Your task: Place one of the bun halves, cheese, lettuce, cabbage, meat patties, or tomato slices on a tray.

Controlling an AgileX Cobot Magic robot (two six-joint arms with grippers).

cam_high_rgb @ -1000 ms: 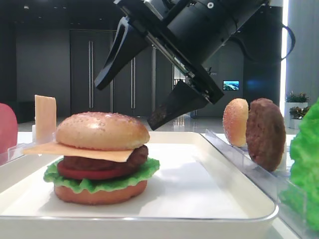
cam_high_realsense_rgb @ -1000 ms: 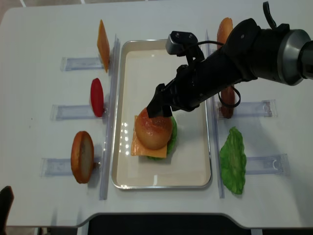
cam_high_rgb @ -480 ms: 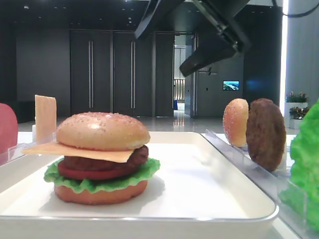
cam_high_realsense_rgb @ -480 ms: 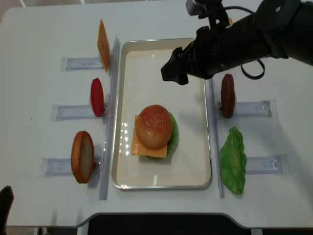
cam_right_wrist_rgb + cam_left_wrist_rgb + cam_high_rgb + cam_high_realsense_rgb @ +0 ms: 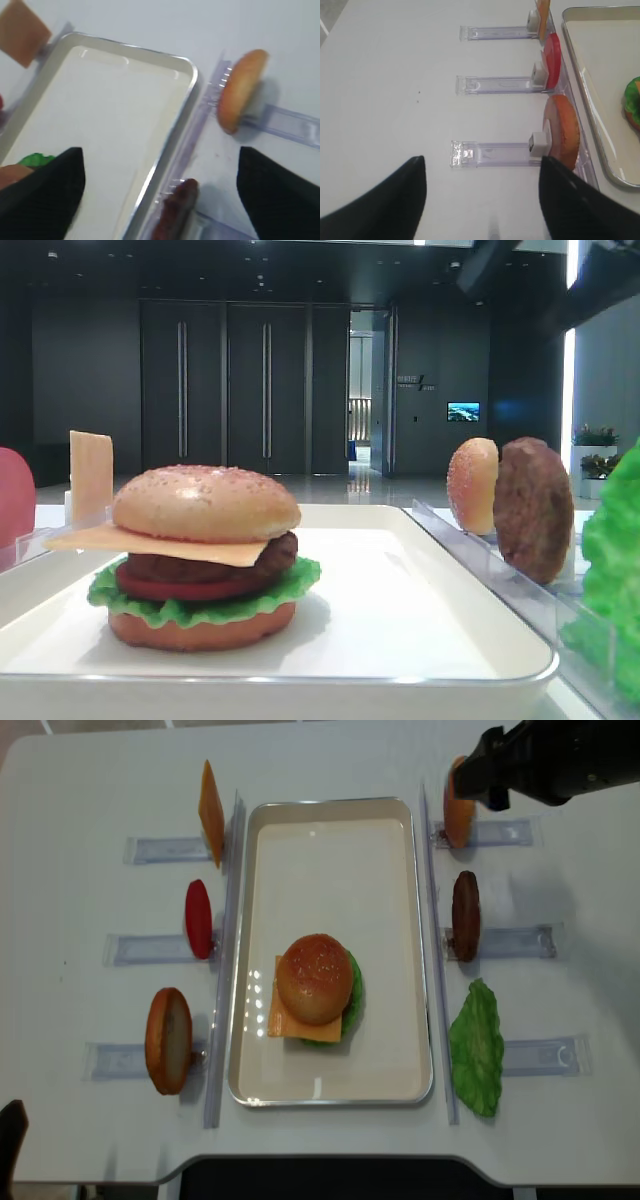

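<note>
The white desk (image 5: 90,1120) carries everything, and the largest thing on it is the white tray (image 5: 330,830), lying lengthwise at the middle with its glossy rim raised. On the tray's nearer half stands an assembled burger. The sesame-speckled top bun half (image 5: 315,978) caps the stack; under it a cheese slice (image 5: 290,1020) juts out at one corner, then a dark meat patty (image 5: 215,562), a red tomato slice (image 5: 170,586), ruffled lettuce (image 5: 200,610) and the flat bottom bun (image 5: 200,630) resting on the tray floor.

Clear plastic racks (image 5: 160,848) flank the tray on both sides. On the left they hold, upright on edge, a spare cheese slice (image 5: 211,812), a tomato slice (image 5: 198,918) and an orange-brown bun half (image 5: 168,1040). On the right stand a paler bun half (image 5: 459,812) and a second meat patty (image 5: 465,915) — with a lettuce leaf (image 5: 476,1050) standing upright beside the tray's near right corner.

The right gripper (image 5: 160,192) hangs above the far right racks, well apart from the burger; its fingers (image 5: 45,195) are spread wide with nothing between them, the paler bun and the spare patty showing below the gap. The left gripper (image 5: 482,200) hovers at the desk's near left corner — its dark fingers (image 5: 570,200) likewise stand apart and hold nothing.
</note>
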